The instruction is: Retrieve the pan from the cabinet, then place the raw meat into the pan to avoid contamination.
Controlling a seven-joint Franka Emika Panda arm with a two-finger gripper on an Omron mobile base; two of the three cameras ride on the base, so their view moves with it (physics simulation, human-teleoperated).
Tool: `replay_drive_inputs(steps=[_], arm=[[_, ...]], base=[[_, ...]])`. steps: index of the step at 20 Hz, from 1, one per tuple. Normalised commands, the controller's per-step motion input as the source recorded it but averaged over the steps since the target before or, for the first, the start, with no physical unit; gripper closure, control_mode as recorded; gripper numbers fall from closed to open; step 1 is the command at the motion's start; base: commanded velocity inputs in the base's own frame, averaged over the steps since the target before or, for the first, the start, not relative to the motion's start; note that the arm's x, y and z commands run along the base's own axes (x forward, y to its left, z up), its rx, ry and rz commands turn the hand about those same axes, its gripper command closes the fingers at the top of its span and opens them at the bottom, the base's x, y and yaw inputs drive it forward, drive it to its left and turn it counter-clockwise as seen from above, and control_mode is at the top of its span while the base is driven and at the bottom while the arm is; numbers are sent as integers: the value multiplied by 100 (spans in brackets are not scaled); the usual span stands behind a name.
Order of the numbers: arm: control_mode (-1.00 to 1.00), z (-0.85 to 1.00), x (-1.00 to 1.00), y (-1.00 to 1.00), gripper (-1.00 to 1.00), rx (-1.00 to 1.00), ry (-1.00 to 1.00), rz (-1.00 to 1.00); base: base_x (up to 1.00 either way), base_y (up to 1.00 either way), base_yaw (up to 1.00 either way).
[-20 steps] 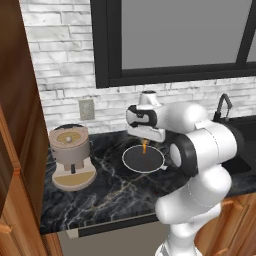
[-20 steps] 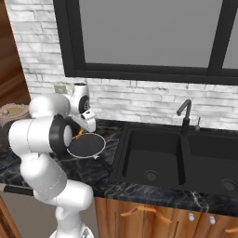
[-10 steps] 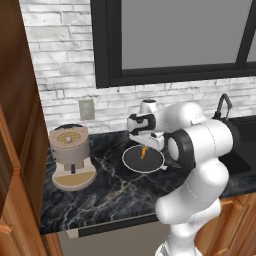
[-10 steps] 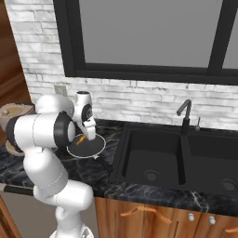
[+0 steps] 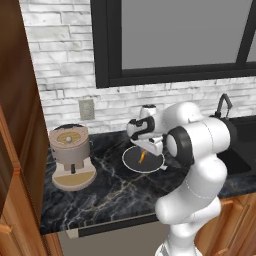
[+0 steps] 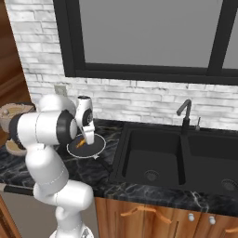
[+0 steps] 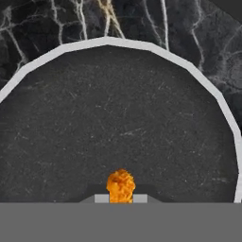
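The pan (image 5: 131, 160) lies on the dark marble counter, a black disc with a thin pale rim, also seen from the right (image 6: 95, 147). My gripper (image 5: 143, 152) points straight down over its middle, shut on the raw meat (image 5: 141, 158), an orange-red sliver hanging between the fingers. From the right, the gripper (image 6: 83, 139) and meat (image 6: 80, 143) sit just above the pan floor. In the hand view the meat (image 7: 120, 185) pokes up between the fingertips (image 7: 101, 198), with the pan (image 7: 118, 118) close below. The cabinet (image 5: 22, 115) stands at the far left.
A beige coffee machine (image 5: 70, 156) stands left of the pan on the counter (image 5: 100, 200). A black sink (image 6: 176, 158) with a dark faucet (image 6: 185, 114) lies to the right. A wall outlet (image 5: 86, 109) and white brick wall are behind.
The hand has come down toward the pan with the meat still gripped. The pan and coffee machine have stayed put.
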Motion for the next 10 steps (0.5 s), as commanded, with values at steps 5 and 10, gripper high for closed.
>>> replay_drive_inputs(steps=[5, 10], arm=[[-100, -28, 0, 0, -100, 0, 2, -14], [-100, -19, 2, 0, -100, 0, 0, -14]], base=[[0, 0, 0], [0, 0, 0]])
